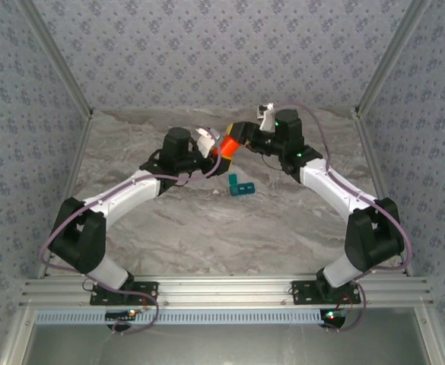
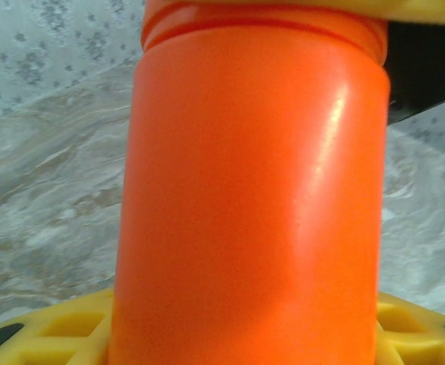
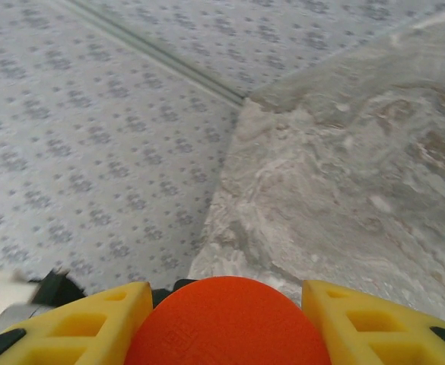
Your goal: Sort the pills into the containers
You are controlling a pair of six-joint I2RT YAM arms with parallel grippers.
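Note:
An orange bottle (image 1: 224, 147) hangs above the far middle of the table between both arms. My left gripper (image 1: 211, 144) is shut on its body, which takes up most of the left wrist view (image 2: 252, 198), with yellow fingers (image 2: 55, 334) showing on either side at the bottom. My right gripper (image 1: 235, 137) comes in from the right. Its yellow fingers (image 3: 93, 319) press on both sides of the bottle's round orange cap (image 3: 226, 323). The teal containers (image 1: 241, 186) lie on the table just in front of the bottle. The pills are hidden.
The marble-patterned table (image 1: 207, 228) is walled in by patterned panels (image 1: 207, 53) at the back and sides. Past the cap, the right wrist view looks at the table's far corner (image 3: 245, 106). Both arm bases stand at the near edge on an aluminium rail (image 1: 222, 293).

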